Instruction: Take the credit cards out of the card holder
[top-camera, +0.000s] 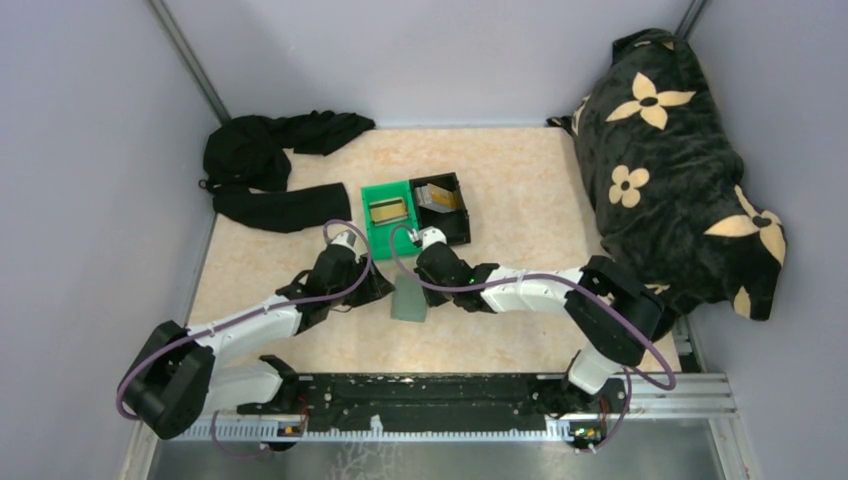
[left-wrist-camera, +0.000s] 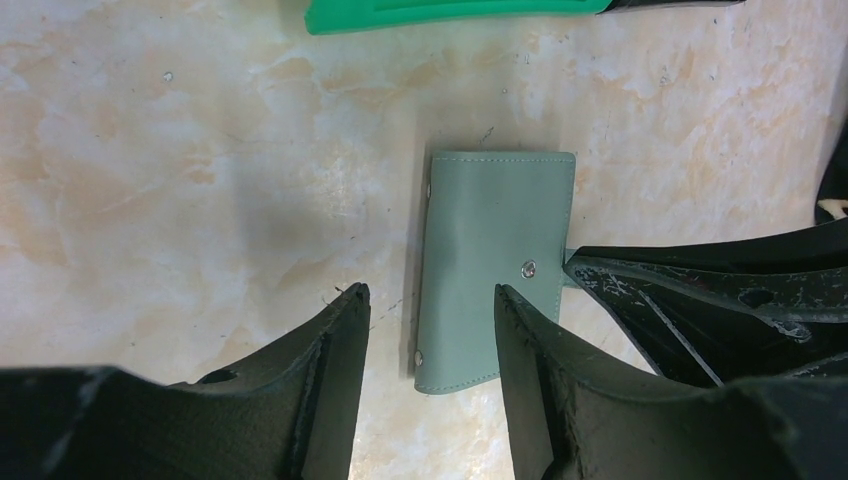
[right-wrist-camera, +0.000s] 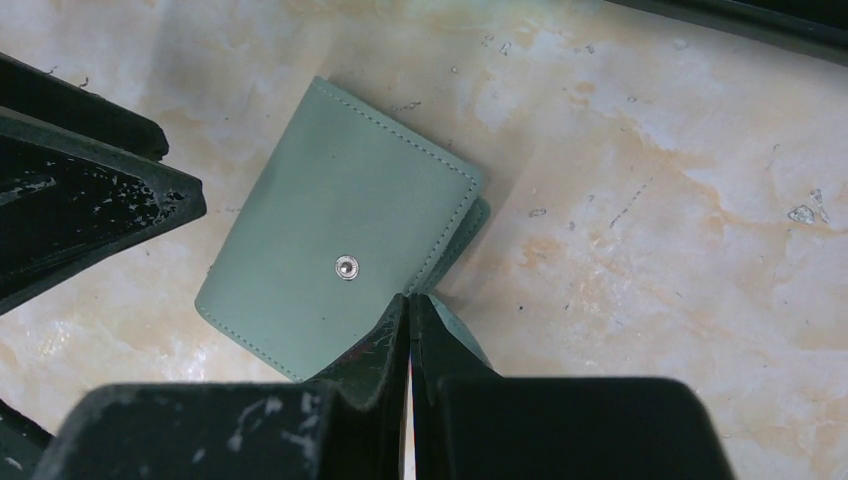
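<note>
The card holder, a grey-green snap wallet, lies folded shut on the marble table between the two arms. My right gripper is shut, its tips touching the wallet's open edge. Whether a flap is pinched does not show. My left gripper is open over the wallet's other long edge, holding nothing. A tan-gold credit card lies in the green bin. More cards lean in the black bin. No card shows at the wallet.
The green bin and the black bin stand side by side just beyond the wallet. Black clothing lies at the back left. A dark floral cushion fills the right side.
</note>
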